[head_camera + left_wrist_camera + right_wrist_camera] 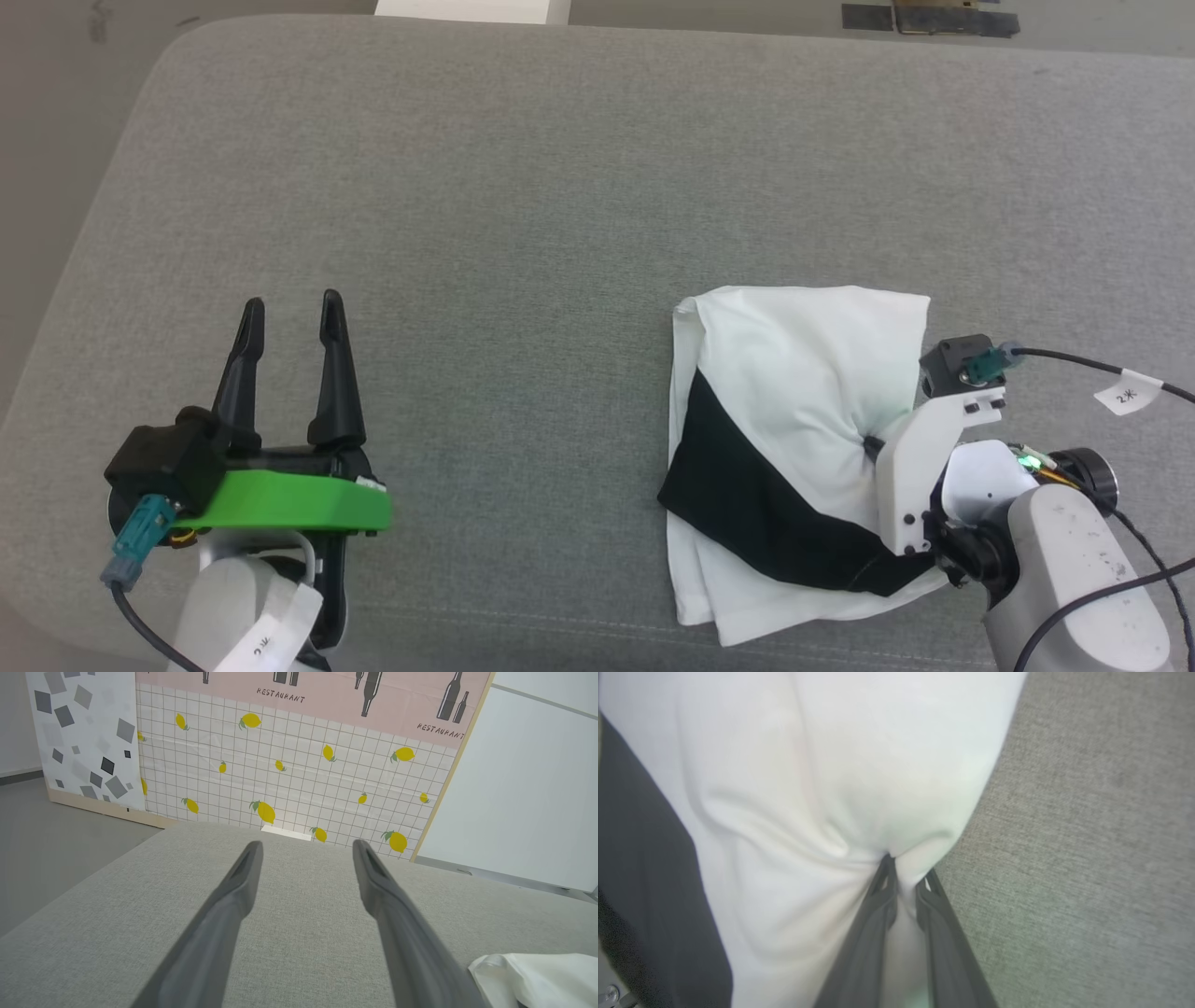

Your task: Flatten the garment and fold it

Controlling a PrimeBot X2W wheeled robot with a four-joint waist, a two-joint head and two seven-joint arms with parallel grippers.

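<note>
- here, the garment [794, 392] lies bunched and partly folded on the grey cushion [560, 187], toward the right of the head view and near the front edge.
- white cloth is on top, a black band runs diagonally across its lower left part, and more white layers show beneath at the bottom.
- the right gripper [873, 446] comes in from the garment's right edge, its fingers drawn narrow and pinching a fold of white cloth; wrinkles fan out from the pinch.
- the right wrist view shows white fabric caught between the two dark fingers, black cloth off to the left and bare cushion to the right.
- the left gripper [291, 313] sits well apart at the lower left, fingers spread wide and holding nothing.
- in the left wrist view a white corner of the garment shows at lower right, and a lemon-print panel [280, 788] stands beyond the cushion.
</note>
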